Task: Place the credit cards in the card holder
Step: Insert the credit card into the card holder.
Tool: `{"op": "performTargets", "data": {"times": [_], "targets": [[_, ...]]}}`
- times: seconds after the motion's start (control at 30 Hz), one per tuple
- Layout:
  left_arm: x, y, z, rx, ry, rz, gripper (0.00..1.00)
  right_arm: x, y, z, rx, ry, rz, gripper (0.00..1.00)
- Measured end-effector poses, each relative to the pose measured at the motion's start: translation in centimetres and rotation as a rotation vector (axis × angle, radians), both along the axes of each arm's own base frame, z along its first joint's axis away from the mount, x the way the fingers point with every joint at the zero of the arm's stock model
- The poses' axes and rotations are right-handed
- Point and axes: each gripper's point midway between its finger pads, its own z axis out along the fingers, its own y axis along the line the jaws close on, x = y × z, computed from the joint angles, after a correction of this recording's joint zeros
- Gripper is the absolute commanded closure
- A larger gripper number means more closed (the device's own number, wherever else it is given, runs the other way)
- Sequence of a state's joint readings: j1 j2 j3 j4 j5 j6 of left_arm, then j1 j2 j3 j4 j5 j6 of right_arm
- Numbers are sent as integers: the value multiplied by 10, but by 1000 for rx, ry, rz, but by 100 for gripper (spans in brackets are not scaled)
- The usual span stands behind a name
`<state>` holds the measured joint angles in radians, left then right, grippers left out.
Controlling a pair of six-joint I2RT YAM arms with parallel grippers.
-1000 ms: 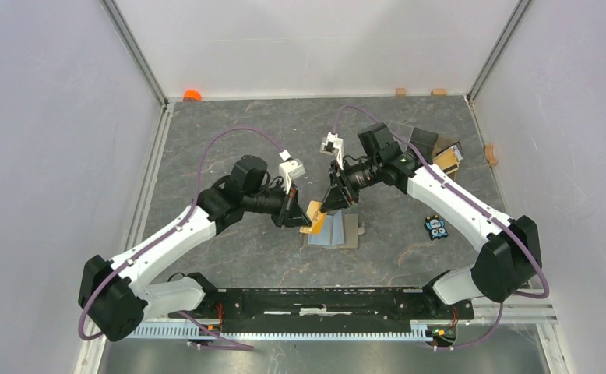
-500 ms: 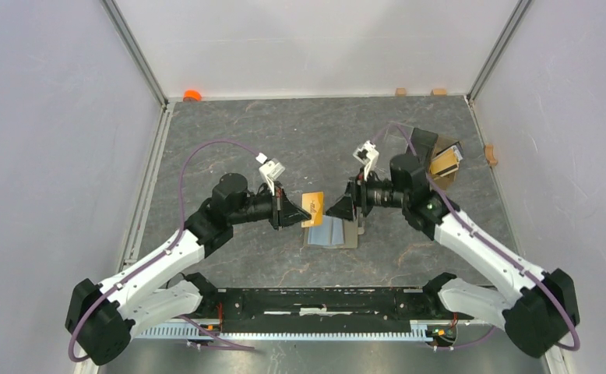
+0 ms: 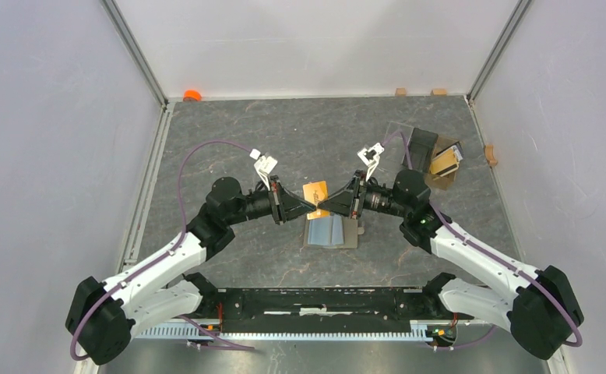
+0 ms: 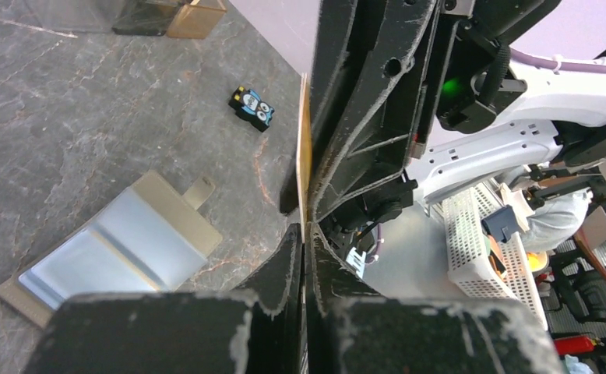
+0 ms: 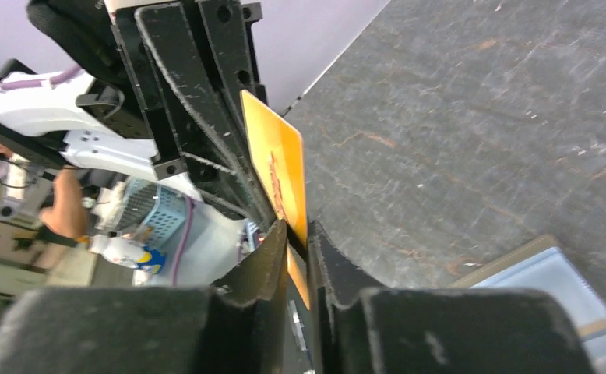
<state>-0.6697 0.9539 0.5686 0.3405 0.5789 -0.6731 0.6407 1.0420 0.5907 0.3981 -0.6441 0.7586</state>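
An orange credit card (image 3: pixel 314 192) is held on edge in the air well above the card holder (image 3: pixel 327 232). The holder lies open on the table with its pale blue-grey inside up. My left gripper (image 3: pixel 308 207) comes in from the left and is shut on the card's near edge. Edge-on in the left wrist view, the card (image 4: pixel 303 156) rises as a thin line from my left gripper (image 4: pixel 306 234). My right gripper (image 3: pixel 322 207) faces it from the right. Its jaws are closed round the card (image 5: pixel 280 167) at the lower edge, at my right gripper (image 5: pixel 298 238).
A clear plastic box (image 3: pixel 424 145) with a dark compartment and tan cards (image 3: pixel 445 161) stands at the back right. A small owl toy (image 4: pixel 251 107) lies right of the holder. An orange object (image 3: pixel 192 95) and small wooden blocks (image 3: pixel 399 91) sit along the back wall.
My left gripper has lifted the card higher and turned it on edge. My right gripper let go, swung round to the right, opened wide, then closed on the card's other side.
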Motion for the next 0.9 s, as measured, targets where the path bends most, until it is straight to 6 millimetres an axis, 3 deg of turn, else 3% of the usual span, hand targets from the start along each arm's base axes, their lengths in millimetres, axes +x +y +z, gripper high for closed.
{"op": "performTargets", "data": {"times": [0.03,0.1,0.17,0.27,0.37,0.43,0.7,0.9], "targets": [[0,0,0,-3,0,-2,98,1,0,-1,3,5,-5,100],[1,0,-4,2,14,1,93,1,0,-2,15,16,-9,100],[1,0,-7,3,25,1,78,1,0,-4,20,29,-13,100],[4,-1,-13,17,47,8,68,2,-1,-7,23,45,-26,100],[4,0,-25,54,76,12,26,6,-2,-13,12,66,-56,100],[6,2,-38,100,106,33,16,12,-3,-22,-10,91,-94,100],[21,17,-104,329,291,157,16,28,-24,-112,-296,352,-276,100],[24,22,-141,430,377,187,19,27,-39,-150,-446,465,-346,100]]}}
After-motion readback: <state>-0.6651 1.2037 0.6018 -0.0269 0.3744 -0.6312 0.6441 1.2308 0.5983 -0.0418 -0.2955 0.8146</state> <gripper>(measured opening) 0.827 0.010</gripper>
